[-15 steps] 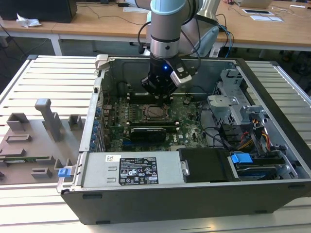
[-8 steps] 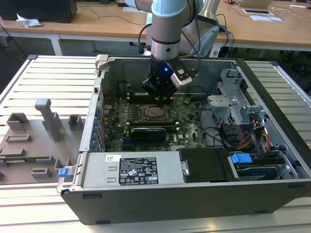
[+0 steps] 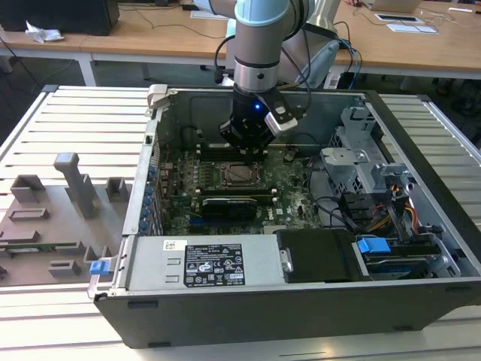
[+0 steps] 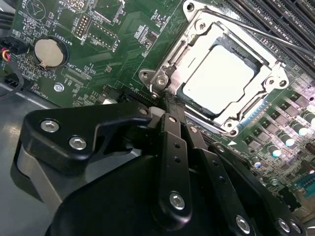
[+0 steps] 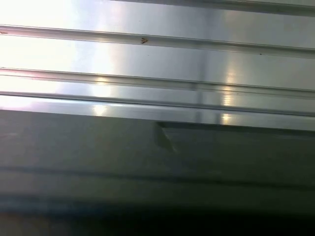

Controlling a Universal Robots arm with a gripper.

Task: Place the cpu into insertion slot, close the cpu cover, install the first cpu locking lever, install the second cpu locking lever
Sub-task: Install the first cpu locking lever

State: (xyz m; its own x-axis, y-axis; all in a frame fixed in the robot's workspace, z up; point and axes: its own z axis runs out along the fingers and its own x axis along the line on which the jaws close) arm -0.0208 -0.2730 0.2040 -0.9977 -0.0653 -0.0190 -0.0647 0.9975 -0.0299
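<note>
In the second wrist view the cpu lies flat in the insertion slot, its pale metal top glaring. The cpu cover, a silver frame, lies down around the chip. A thin locking lever rod runs along the far side of the socket. My gripper hangs just beside the socket's near corner, black fingers drawn together, nothing seen between them. In the exterior view the gripper hovers low over the socket on the green motherboard, inside the open computer case.
The case walls surround the board. A black expansion-card bar, a labelled grey power supply box, drive cages and cables crowd the case. A grey fixture plate lies on the slatted table at the exterior view's left. A coin battery sits on the board.
</note>
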